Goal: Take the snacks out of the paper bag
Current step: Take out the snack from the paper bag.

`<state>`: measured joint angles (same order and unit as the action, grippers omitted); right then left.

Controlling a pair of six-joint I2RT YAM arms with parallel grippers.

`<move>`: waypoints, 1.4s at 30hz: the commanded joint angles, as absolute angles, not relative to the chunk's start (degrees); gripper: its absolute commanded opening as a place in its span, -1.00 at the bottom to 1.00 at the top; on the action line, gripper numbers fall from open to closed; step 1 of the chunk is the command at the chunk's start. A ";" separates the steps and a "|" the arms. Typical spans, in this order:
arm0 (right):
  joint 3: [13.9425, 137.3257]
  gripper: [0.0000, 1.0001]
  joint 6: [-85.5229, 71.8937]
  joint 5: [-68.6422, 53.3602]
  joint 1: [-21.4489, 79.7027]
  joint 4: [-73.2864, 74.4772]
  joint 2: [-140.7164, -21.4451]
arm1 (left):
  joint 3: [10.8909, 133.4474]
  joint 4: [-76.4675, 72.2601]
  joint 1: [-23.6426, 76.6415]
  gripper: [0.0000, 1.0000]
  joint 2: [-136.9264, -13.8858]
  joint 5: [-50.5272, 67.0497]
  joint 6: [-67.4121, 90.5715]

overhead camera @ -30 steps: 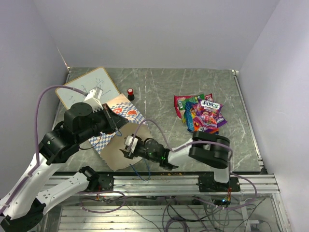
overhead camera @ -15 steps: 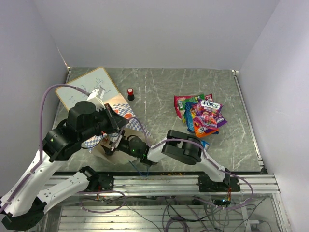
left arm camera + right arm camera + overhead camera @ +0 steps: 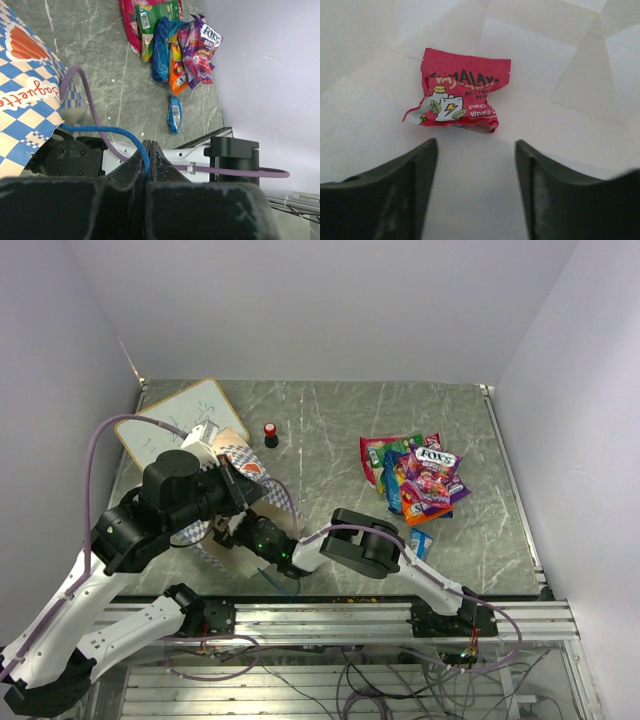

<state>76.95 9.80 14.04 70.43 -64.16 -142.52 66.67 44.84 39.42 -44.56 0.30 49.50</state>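
The paper bag (image 3: 245,468) lies at the table's near left, and its checked band also shows in the left wrist view (image 3: 25,100). My left gripper (image 3: 146,148) is shut on the bag's blue cord handle (image 3: 100,131) and holds the mouth up. My right gripper (image 3: 476,145) is open inside the bag, above cream paper. A red snack packet (image 3: 460,90) lies just beyond its fingertips, apart from them. In the top view the right wrist (image 3: 262,540) reaches into the bag's mouth and its fingers are hidden. A pile of snacks (image 3: 418,476) lies on the table at the right.
A small blue packet (image 3: 421,543) lies near the pile, toward the front. A red-capped bottle (image 3: 270,433) stands behind the bag. A white writing board (image 3: 180,420) lies at the back left. The side walls are close on both sides.
My right arm has swung left and pushed its gripper into the bag's mouth. My left arm has kept holding the handle where it was.
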 commanded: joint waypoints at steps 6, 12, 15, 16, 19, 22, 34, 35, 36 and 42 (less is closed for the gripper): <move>74.37 -0.19 8.86 23.95 69.72 -59.79 -141.32 | 64.37 48.26 39.11 -0.86 -39.24 -3.20 52.66; 59.56 -0.21 12.49 21.20 68.69 -68.33 -130.74 | 63.07 50.68 39.09 -0.86 -36.11 -5.29 54.82; 51.54 -0.14 14.76 16.06 68.18 -70.02 -124.13 | 63.23 47.82 39.11 -0.86 -37.19 -3.81 54.23; 49.16 -0.11 15.15 14.33 68.06 -70.18 -121.89 | 63.79 47.03 39.11 -0.86 -38.05 -3.23 53.66; 43.30 0.00 17.89 7.67 68.07 -69.84 -115.42 | 65.97 45.97 39.10 -0.86 -41.74 -2.34 50.89; 39.17 0.14 18.37 1.30 68.19 -69.08 -109.95 | 67.62 44.90 39.04 -0.86 -44.23 -2.45 48.75; 42.90 0.66 20.19 -10.24 69.44 -71.27 -110.14 | 70.39 38.40 39.10 -0.86 -47.43 0.70 46.99; 44.88 0.75 19.64 -10.16 69.50 -72.49 -111.91 | 70.97 38.22 39.07 -0.86 -48.04 1.99 46.65; 46.58 0.81 19.12 -10.06 69.62 -73.95 -113.55 | 71.83 38.59 39.06 -0.86 -48.86 3.03 46.59; 53.60 0.88 17.39 -8.49 69.61 -74.89 -120.53 | 74.63 34.43 39.10 -0.86 -51.60 11.10 47.34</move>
<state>50.96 19.03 -8.80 69.45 -70.96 -117.60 72.38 40.45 39.40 -50.81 3.90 47.59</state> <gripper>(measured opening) 0.938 0.077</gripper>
